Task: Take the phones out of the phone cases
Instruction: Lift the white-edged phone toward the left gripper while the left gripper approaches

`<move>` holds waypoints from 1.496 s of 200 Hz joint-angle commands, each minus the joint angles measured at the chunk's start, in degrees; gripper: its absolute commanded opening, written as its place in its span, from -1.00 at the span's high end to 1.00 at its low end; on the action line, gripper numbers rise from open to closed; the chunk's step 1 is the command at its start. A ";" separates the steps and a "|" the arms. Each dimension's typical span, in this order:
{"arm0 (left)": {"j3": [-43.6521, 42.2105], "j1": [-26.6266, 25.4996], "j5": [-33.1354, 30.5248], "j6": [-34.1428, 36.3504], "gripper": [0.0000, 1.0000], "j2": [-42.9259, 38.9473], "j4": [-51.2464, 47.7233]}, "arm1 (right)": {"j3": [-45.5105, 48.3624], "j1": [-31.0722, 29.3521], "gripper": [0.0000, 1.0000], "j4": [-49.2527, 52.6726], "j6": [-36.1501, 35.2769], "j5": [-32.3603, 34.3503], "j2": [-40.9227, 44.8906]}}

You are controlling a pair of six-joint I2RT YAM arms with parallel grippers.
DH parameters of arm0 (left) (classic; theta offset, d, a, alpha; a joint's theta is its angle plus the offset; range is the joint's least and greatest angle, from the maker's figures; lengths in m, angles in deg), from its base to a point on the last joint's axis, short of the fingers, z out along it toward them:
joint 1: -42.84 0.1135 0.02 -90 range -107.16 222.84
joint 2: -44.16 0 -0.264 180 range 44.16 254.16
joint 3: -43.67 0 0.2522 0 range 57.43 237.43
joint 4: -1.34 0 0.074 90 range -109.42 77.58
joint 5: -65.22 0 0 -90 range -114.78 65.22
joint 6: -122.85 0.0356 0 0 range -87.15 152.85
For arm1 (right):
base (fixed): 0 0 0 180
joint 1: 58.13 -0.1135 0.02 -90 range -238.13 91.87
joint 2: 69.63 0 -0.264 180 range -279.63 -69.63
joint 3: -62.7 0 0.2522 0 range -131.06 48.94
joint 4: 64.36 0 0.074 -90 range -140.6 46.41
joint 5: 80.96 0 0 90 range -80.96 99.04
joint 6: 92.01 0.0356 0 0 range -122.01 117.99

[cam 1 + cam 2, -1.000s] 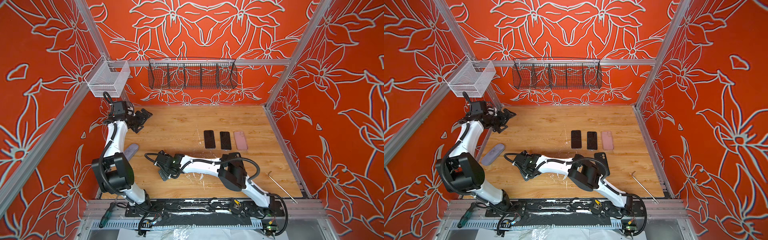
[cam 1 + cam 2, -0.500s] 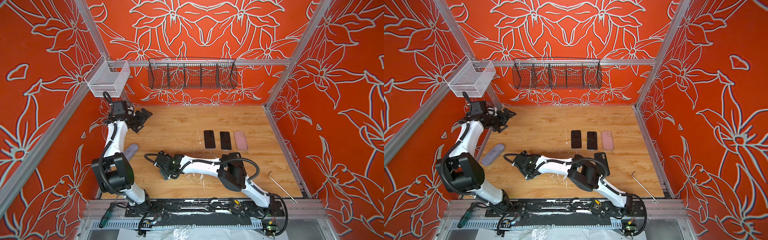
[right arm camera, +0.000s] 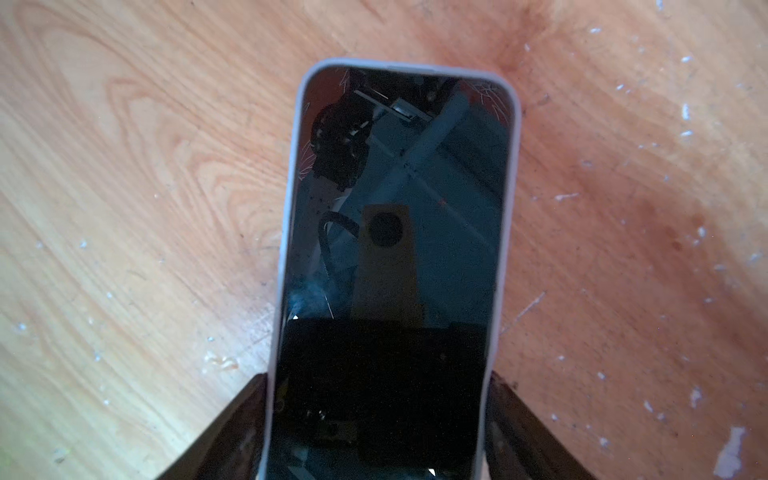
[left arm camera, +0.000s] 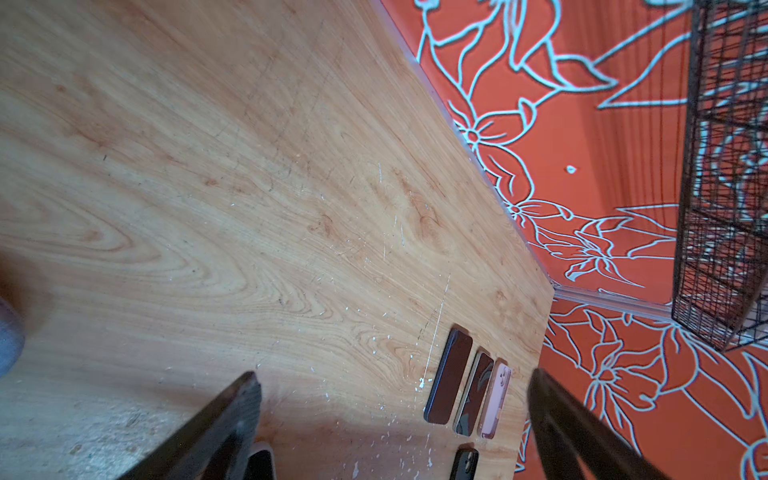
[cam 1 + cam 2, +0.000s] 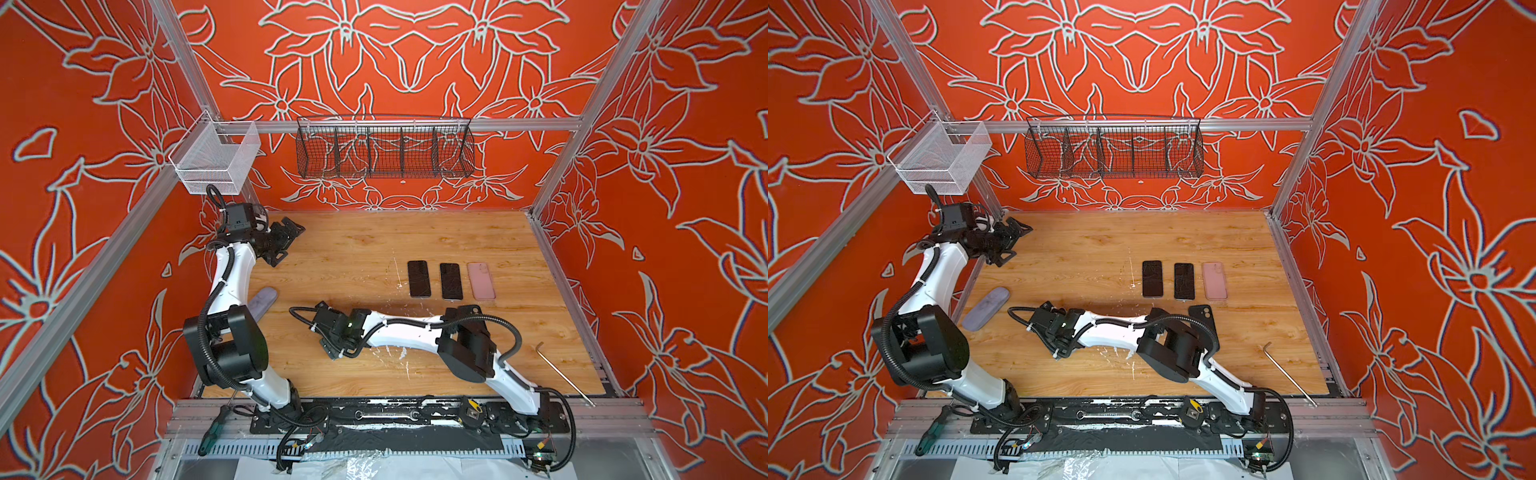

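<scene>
Left pincer [image 5: 286, 244]: jaws wide, empty, hovering over back-left corner of counter [image 5: 374, 249]. Right pincer [image 3: 378, 378]: left of centre, fingers [image 3: 232, 428] pressed to both long sides of grey case [image 3: 407, 68]. Phone [image 3: 395, 228] inside, screen up, corners reflecting the walls, flat on counter.

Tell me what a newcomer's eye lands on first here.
The loud orange floral walls enclose the whole cell. Next, in the right wrist view, a cased phone with the walls reflected in its screen corners fills the frame, gripped between the fingers of the right gripper. On the wooden table, right of centre, two dark phones and a pink case lie in a neat row.
</scene>
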 commanded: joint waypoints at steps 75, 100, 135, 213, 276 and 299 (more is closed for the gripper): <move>-22.39 -3.31 0.88 -7.54 -0.95 -14.36 7.02 | 13.01 7.26 -0.16 -5.54 -3.61 -0.59 11.22; -30.79 -8.74 0.33 -12.28 -0.95 -19.45 12.24 | 15.97 9.02 -0.15 -7.92 -3.63 -1.81 13.98; -38.60 -15.90 0.85 -17.79 -0.95 -21.91 20.46 | 17.95 10.75 -0.15 -9.02 -4.32 -2.71 16.97; -43.73 -23.62 2.66 -18.97 -0.99 -14.86 36.15 | 20.44 13.88 -0.15 -9.24 -3.41 -7.38 21.48; -46.55 -25.53 2.24 -18.84 -0.70 -15.21 46.17 | 22.90 15.82 -0.15 -11.19 -0.73 -11.97 25.66; -46.68 -26.34 3.12 -18.60 -0.54 -14.30 48.08 | 23.13 16.51 -0.15 -11.49 -0.27 -13.67 26.46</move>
